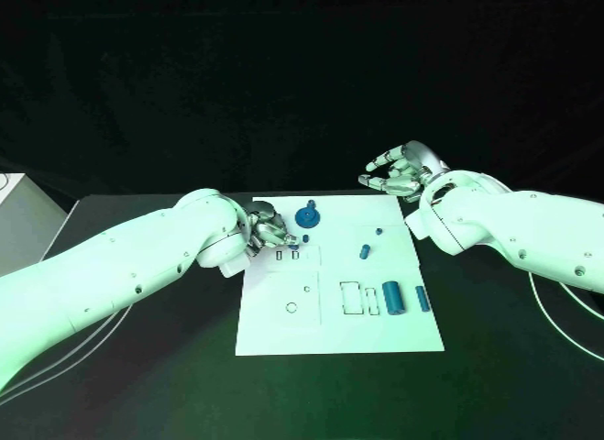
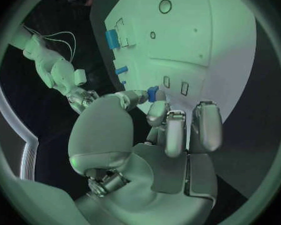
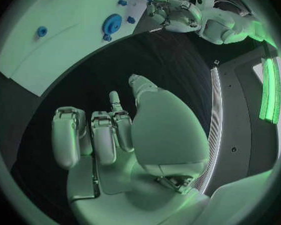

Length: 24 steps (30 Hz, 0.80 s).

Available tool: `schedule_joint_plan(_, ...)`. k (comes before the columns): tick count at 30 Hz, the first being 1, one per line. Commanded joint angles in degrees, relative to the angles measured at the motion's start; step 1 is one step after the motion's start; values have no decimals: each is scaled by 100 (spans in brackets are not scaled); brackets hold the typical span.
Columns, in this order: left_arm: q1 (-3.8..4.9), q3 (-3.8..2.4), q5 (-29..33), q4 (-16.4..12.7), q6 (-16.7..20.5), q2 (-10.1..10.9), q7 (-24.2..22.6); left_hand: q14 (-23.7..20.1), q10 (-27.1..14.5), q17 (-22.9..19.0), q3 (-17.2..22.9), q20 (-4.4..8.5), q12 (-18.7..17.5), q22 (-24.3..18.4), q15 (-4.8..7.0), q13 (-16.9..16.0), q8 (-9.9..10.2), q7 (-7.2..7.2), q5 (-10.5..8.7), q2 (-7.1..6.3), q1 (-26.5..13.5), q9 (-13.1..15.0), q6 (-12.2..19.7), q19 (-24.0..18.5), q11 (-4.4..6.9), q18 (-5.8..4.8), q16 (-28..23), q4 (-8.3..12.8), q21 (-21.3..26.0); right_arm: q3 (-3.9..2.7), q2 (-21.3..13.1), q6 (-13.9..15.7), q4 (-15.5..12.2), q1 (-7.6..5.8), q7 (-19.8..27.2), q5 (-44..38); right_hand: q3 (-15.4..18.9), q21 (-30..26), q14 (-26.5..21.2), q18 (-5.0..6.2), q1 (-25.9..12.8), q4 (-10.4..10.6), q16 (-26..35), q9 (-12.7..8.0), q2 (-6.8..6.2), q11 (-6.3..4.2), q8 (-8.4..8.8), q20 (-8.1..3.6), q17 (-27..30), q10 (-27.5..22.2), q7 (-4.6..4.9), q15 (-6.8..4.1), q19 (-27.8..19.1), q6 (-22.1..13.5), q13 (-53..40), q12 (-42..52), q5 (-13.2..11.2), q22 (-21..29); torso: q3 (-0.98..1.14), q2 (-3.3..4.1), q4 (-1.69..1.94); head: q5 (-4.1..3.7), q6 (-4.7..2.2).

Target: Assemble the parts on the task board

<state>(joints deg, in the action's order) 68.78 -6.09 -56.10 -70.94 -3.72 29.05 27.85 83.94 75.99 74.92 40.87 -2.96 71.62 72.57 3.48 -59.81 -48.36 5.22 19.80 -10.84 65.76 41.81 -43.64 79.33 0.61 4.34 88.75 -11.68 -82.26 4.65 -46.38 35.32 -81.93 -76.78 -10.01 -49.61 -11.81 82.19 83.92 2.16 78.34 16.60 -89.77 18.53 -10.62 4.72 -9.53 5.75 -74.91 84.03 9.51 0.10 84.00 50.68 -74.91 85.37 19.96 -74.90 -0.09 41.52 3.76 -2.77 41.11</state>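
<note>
**Assembly underway, most parts still loose**

Left hand (image 1: 269, 229) pinched a small blue part (image 2: 152, 93) over the task board (image 1: 339, 325), beside two small slots. Round blue part (image 1: 307, 217) sat near the board's far edge; several others lay loose. Right hand (image 1: 398, 172) hovered off the board, fingers curled, holding nothing.

backdrop: we see black cloth (image 1: 302, 82) behind the desk
desk (image 1: 143, 385): black, we note
side: white box (image 1: 14, 220) beside desk
</note>
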Motion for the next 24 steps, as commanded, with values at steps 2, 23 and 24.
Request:
schedule_joint_plan(2, -19, 79, -316, 11, 180, -42, -8, 539, 45, 1296, 1051, 23, -1, -8, 27, -5, 24, -128, 18, 15, -22, 9, -173, 0, -10, -44, 1, 1084, 5, -1, 4, -65, 2, 3, 18, -61, -26, -24, 604, -10, -43, -5, -18, -1, -2, 0, -4, -8, -1496, 117, 12, 6, 342, -27, -1069, 16, 30, -753, -1, 7, -2, 3, 24)
schedule_joint_plan(23, -27, 220, -398, 92, -92, -121, 2, 537, 41, 1290, 1057, 27, -20, -4, 31, 21, 26, -132, 36, 13, -32, 19, -186, 3, -6, -45, -3, 1090, 3, -1, 10, -71, -9, 3, 8, -70, -46, -32, 604, -8, -65, -8, -17, -1, -7, 0, -7, -8, -1494, 114, 12, 5, 340, -27, -1065, 14, 44, -747, -3, 8, -1, -10, 109)
schedule_joint_plan(24, -28, 220, -402, 95, -99, -118, 3, 537, 41, 1290, 1057, 27, -20, -4, 31, 21, 26, -132, 36, 13, -32, 19, -186, 3, -6, -45, -3, 1090, 3, -1, 10, -72, -9, 3, 7, -70, -46, -32, 604, -8, -65, -8, -17, -1, -7, 0, -7, -8, -1494, 114, 12, 5, 340, -27, -1065, 14, 44, -747, -3, 6, -1, -8, 116)
